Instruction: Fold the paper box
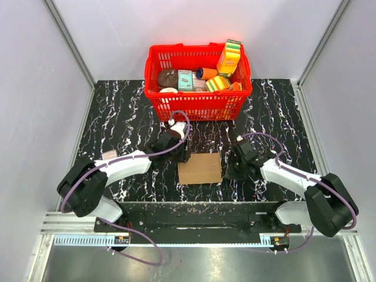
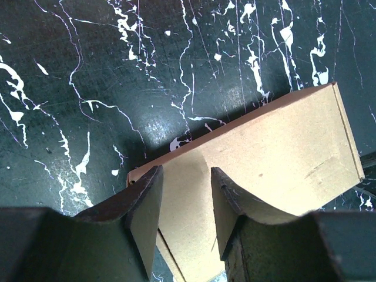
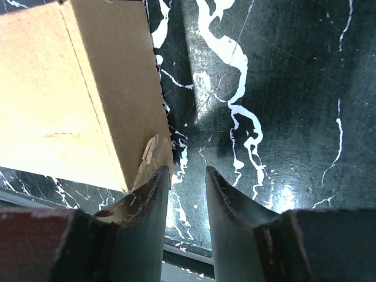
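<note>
So in the top view the paper box [image 1: 200,168] is lying flat on the black marbled desk [image 1: 117,117], lower middle of the frame, a plain brown rectangle sitting right between the two arms. The left hand [image 1: 178,151] is at the box's upper left corner and the right hand [image 1: 234,164] is just beside its right edge. The red basket [image 1: 200,106], stuffed with colourful packs, is up at the top centre, well apart from the box.

In the left wrist view the box [image 2: 282,153] runs from the bottom centre up toward the right edge of the frame. The left hand [image 2: 185,205] is over the box's lower left end, with its fingers [image 2: 144,214] only a narrow gap apart. You can see cardboard through that gap and nothing is pinched in it. I can't tell if the tips are actually pressing on the cardboard.

In the right wrist view the box [image 3: 76,88] fills the upper left of the frame, and its lower corner looks a bit crumpled. The right hand [image 3: 188,194] is at the bottom centre, also narrowly parted, with bare desk [image 3: 294,88] showing between the fingers. The finger [image 3: 150,202] on the left of the frame is right at that crumpled corner, touching or very nearly. The other one is over the desk, clear of the box.
</note>
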Robot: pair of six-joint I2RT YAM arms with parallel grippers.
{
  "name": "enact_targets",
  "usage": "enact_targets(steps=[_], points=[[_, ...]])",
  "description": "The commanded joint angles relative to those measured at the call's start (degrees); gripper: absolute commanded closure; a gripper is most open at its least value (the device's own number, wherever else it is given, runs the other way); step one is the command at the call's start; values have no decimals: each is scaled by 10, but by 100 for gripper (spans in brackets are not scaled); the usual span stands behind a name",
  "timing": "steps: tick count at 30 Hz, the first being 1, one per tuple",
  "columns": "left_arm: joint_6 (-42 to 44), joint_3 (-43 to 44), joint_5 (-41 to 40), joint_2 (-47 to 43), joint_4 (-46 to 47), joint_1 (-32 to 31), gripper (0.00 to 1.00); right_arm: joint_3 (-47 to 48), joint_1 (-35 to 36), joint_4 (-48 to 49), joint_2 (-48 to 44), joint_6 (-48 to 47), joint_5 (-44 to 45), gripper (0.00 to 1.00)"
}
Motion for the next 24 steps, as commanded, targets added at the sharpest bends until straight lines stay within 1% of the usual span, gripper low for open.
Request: enact_targets(steps=[1, 18, 24], points=[[-11, -28, 25, 8, -63, -3, 57, 0, -3, 43, 4, 8, -33, 62], [-18, -33, 41, 12, -55, -11, 57, 14, -2, 67, 25, 17, -75, 61], [-18, -38, 36, 8, -57, -12, 58, 16, -2, 59, 13, 12, -62, 60]])
